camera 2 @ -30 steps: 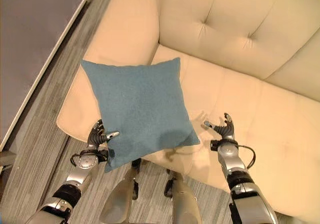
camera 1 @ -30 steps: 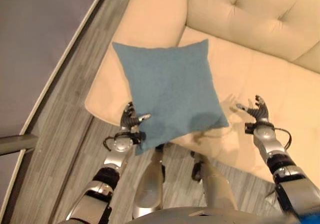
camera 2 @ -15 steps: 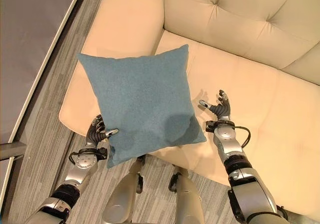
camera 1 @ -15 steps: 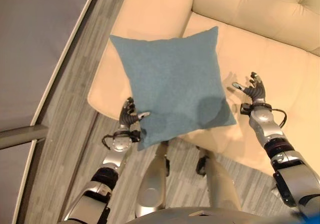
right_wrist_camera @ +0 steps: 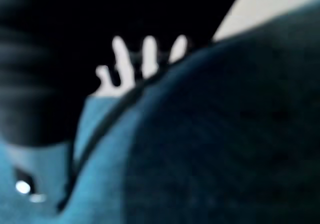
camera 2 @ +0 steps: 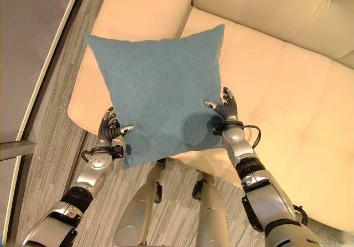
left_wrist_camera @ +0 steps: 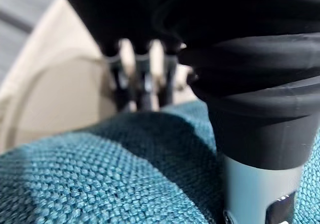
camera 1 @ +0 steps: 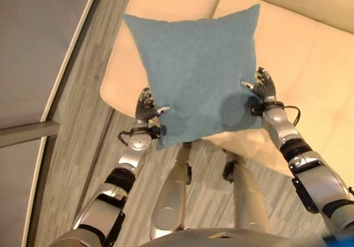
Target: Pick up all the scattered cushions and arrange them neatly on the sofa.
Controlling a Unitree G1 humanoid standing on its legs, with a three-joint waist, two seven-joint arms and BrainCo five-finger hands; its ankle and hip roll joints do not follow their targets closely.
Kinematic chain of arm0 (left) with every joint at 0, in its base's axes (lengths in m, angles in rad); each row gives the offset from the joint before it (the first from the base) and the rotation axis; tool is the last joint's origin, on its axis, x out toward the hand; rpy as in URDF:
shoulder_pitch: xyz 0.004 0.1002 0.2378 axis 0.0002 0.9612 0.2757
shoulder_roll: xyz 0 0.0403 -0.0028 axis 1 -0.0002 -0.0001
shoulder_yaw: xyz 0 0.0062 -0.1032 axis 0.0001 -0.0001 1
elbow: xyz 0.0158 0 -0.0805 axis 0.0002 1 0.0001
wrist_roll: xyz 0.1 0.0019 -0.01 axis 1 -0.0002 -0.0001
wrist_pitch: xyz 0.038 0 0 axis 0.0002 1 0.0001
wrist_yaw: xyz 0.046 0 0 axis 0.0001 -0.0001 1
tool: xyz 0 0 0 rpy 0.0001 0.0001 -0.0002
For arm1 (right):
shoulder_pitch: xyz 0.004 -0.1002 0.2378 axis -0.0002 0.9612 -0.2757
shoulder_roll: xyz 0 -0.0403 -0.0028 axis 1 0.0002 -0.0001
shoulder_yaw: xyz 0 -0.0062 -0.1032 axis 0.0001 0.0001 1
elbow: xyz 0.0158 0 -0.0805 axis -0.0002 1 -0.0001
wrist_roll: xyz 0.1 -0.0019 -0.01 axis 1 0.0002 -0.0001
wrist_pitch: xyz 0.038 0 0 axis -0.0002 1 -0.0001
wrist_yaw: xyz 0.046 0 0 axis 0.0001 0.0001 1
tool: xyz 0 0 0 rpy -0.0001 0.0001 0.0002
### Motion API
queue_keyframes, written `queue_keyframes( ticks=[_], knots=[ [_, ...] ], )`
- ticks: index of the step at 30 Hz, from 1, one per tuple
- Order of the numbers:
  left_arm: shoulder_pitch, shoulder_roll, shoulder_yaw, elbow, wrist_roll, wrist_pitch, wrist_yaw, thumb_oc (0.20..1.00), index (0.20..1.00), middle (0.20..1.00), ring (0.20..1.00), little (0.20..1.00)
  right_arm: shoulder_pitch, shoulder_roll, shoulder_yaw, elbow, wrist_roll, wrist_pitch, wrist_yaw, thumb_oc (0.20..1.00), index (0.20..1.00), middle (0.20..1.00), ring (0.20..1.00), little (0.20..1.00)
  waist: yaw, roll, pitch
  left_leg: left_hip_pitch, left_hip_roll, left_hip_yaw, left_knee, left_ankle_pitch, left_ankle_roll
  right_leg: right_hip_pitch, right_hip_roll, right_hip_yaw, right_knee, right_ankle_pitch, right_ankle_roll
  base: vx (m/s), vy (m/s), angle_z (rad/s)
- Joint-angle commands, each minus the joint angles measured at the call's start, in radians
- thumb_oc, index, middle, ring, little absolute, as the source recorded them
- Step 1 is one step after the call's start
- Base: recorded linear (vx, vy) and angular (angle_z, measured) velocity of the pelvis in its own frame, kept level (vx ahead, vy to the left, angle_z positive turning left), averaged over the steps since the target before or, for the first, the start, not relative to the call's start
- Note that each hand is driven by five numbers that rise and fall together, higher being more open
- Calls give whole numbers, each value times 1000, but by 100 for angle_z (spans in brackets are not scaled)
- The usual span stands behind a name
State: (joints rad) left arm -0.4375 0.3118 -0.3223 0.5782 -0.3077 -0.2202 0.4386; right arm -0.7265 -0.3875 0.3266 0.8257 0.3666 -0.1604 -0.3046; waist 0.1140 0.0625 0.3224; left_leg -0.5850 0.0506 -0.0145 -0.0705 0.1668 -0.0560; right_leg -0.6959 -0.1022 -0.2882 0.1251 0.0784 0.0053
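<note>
Left hand (camera 1: 146,110) sat open at the cushion's near-left corner, thumb on top, fingers spread behind the edge. Right hand (camera 1: 262,85) sat against the cushion's near-right edge, thumb on the face, fingers spread and fairly straight behind it; I judged it as bracing, not clamping. Left wrist view showed teal weave right under the thumb; right wrist view showed the cushion pressed close along that hand.

Cushion was between both open hands, at the seat's front-left corner beside the armrest, its far corners toward the backrest. Whether it touched the seat I couldn't tell.

Step in hand, my read: taking hold of this cushion with both hands. After that I'd carry it further in toward the backrest, keep both sides level so it doesn't twist, lean it upright and square against the back next to the armrest, then let go with both hands together. Risk: a loose hold lets the cushion swing or sag.

No brand, label or writing readable on cushion or sofa.
</note>
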Motion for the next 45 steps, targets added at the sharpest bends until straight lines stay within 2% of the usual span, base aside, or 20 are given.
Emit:
queue_keyframes(
  ticks=[1,5,6,7,8,9,14,15,17,25,26,27,28,29,35,36,39,41,42,45],
  knots=[
    [-125,-97,-56,4,-20,-12,-3,1000,1000,1000,1000,1000,-13,62,92,-13,-56,-31,6,1000,1000,1000,1000,1000,-16,9,2,51,-12,0,-17,-28,-65,63,-9,36,0,-59,101,-10,-8,3],
    [-124,-125,-63,27,-41,-11,10,1000,1000,1000,1000,1000,-1,121,65,-42,-4,-54,-7,1000,1000,1000,1000,1000,-20,3,1,52,-15,-6,-17,-31,-65,71,-5,32,-12,-54,101,-2,-6,3],
    [-117,-132,-64,35,-48,-9,11,1000,1000,1000,1000,1000,1,132,56,-54,10,-60,-12,856,856,856,856,856,-22,1,1,55,-14,-7,-17,-33,-66,75,-5,30,-16,-52,102,0,0,0],
    [-108,-138,-67,40,-53,-8,9,1000,1000,1000,1000,1000,10,141,55,-66,15,-65,-14,316,316,316,316,316,-24,0,1,59,-14,-7,-17,-35,-66,81,-4,30,-21,-51,102,0,0,0],
    [-91,-155,-73,54,-70,-5,6,881,881,881,881,881,26,165,53,-89,36,-78,-15,200,200,200,200,200,-27,-6,0,76,-13,-4,-17,-39,-65,105,-2,31,-30,-49,102,0,0,0],
    [-90,-163,-76,65,-78,-4,6,200,200,200,200,200,31,173,50,-100,44,-84,-17,200,200,200,200,200,-29,-9,-1,85,-13,-4,-17,-41,-65,116,-1,31,-34,-48,101,0,0,0],
    [-57,-181,-77,69,-83,0,16,200,200,200,200,200,101,201,26,-163,41,-100,-50,200,200,200,200,200,-43,-30,-11,149,-6,-1,-17,-57,-65,196,2,31,-54,-46,102,13,16,8],
    [-41,-188,-74,56,-85,1,21,200,200,200,200,200,137,208,21,-184,32,-99,-51,200,200,200,200,200,-49,-38,-11,168,-7,4,-17,-39,-59,223,-3,23,-65,-20,94,-14,40,4],
    [-29,-191,-72,45,-91,0,22,200,200,200,200,200,159,206,20,-194,20,-95,-54,200,200,200,200,200,-53,-44,-15,188,-5,6,-17,-44,-58,244,-2,23,-70,-20,95,7,17,0],
    [76,-191,-39,-41,-113,4,15,200,200,200,200,200,332,185,-12,-248,3,-71,-21,200,200,200,200,200,-82,-82,-55,370,-3,40,-17,-94,-36,436,1,43,-100,-34,99,71,39,-7],
    [97,-188,-33,-56,-116,5,10,200,200,200,200,200,351,181,-21,-256,1,-69,-16,200,200,200,200,200,-86,-86,-62,391,-5,46,-17,-100,-29,455,2,52,-103,-36,100,70,136,-20],
    [160,-177,-13,-104,-130,8,-13,200,200,200,200,200,396,175,-33,-282,-9,-63,1,200,200,200,200,200,-92,-96,-84,439,-15,55,9,-135,-8,501,10,95,-121,-35,105,67,137,-20],
    [160,-177,-13,-104,-130,8,-13,200,200,200,200,200,396,175,-33,-283,-9,-63,1,200,200,200,200,200,-92,-97,-86,436,-15,54,9,-134,-8,499,9,95,-122,-33,105,57,201,-49],
    [204,-164,-4,-140,-130,13,-34,200,200,200,200,200,433,174,-48,-305,-13,-59,20,200,200,200,200,200,-94,-103,-102,463,-23,58,38,-165,4,525,14,130,-135,-28,111,10,95,-56],
    [289,-137,21,-201,-119,24,-78,200,200,200,200,200,504,162,-78,-367,-53,-49,46,200,200,200,200,200,-105,-113,-154,519,-42,82,59,-206,28,556,9,200,-144,-4,139,18,174,-53],
    [314,-125,28,-221,-107,28,-84,200,200,200,200,200,516,160,-83,-389,-67,-48,57,200,200,200,200,200,-110,-111,-161,548,-52,97,65,-224,40,557,4,231,-127,6,156,-28,136,-51],
    [332,-114,36,-241,-93,33,-92,200,200,200,200,200,526,160,-85,-412,-82,-45,66,200,200,200,200,200,-109,-112,-173,573,-60,120,62,-233,53,547,0,248,-100,11,171,-51,169,-64],
    [344,-109,40,-249,-81,38,-100,200,200,200,200,200,530,158,-87,-432,-101,-42,76,200,200,200,200,200,-105,-108,-169,595,-58,150,69,-242,61,534,-5,231,-46,6,183,-67,113,-93],
    [360,-101,39,-264,-67,41,-105,200,200,200,200,200,534,160,-89,-438,-117,-40,81,200,200,200,200,200,-94,-101,-168,620,-50,176,75,-250,65,533,-37,158,-15,3,187,-21,15,-77],
    [369,-99,35,-265,-58,49,-112,200,200,200,200,200,542,159,-94,-443,-127,-38,78,200,200,200,200,200,-91,-93,-167,641,-39,180,72,-247,68,540,-62,112,20,-10,180,-33,-52,-66]
  ],
)
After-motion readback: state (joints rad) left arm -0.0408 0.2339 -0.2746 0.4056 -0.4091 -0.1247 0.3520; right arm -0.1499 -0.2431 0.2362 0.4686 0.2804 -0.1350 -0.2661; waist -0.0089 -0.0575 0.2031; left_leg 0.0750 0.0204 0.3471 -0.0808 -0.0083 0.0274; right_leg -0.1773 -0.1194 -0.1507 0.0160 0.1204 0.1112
